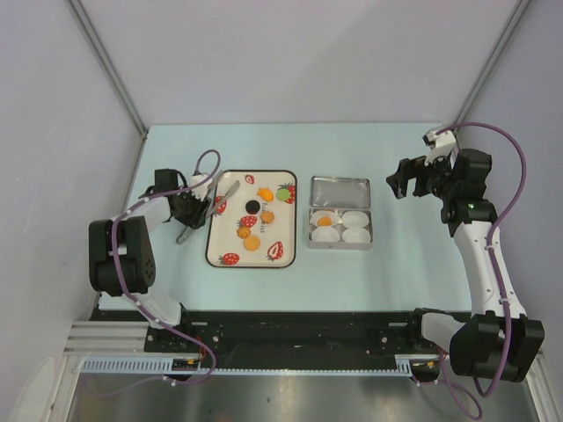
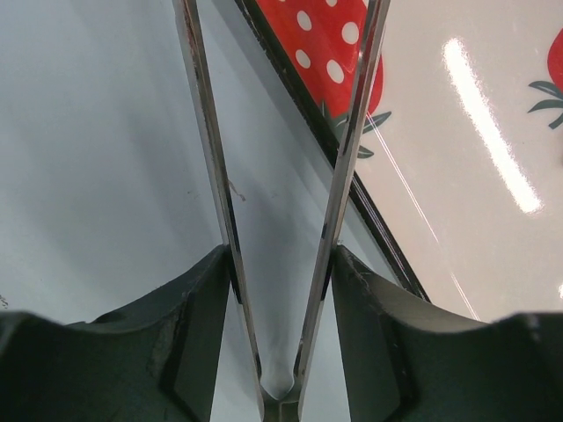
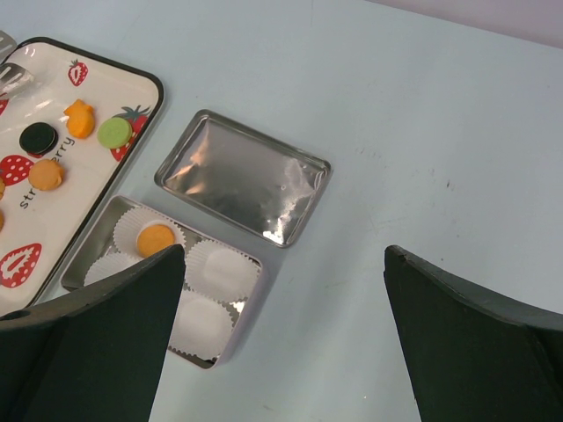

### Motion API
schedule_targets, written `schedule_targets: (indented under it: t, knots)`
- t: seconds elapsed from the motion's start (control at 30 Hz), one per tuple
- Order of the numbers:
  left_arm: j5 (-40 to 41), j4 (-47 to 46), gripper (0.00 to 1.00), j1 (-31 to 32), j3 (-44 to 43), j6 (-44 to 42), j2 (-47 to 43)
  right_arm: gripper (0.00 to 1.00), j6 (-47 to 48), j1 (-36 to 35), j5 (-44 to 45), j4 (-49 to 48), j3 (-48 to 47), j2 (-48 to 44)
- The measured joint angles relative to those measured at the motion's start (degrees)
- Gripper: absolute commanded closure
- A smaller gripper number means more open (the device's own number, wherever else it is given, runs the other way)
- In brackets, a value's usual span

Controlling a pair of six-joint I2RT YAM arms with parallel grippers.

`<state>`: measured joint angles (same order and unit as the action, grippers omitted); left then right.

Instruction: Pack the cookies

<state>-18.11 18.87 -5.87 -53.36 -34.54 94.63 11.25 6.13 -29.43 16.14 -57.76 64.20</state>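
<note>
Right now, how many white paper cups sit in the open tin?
4 paper cups, two-by-two inside the tin: far left, holding an orange cookie; far right; near left; near right. The last three look empty. None seems hidden.

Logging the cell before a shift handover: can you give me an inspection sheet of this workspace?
Surface: pale blue table.
Job's things: cookies loose on the tray; one orange cookie in a paper cup in the tin, three cups empty.
Clutter: lid lying flat beside the tin.
End effectors: left end effector shut on tongs at the tray's left edge; right end effector open, empty.
Cables: purple cables looped along both arms.
Surroundings: plain walls, metal frame posts.
</note>
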Motion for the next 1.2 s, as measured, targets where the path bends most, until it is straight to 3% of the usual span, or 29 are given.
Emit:
schedule_targets:
  t: [0.33,0.8,1.2]
  knots:
    - [0.0,-0.8,0.46,0.0,0.0,0.0,1.1,0.00,0.0,0.3,0.0,0.0,0.0,0.0]
    - [-0.7,0.3,0.55,0.0,0.1,0.0,0.6,0.00,0.0,0.4,0.0,0.0,0.0,0.0]
    - [-7.0,9.1,0.53,0.0,-2.5,1.0,-10.5,0.00,0.0,0.4,0.0,0.0,0.0,0.0]
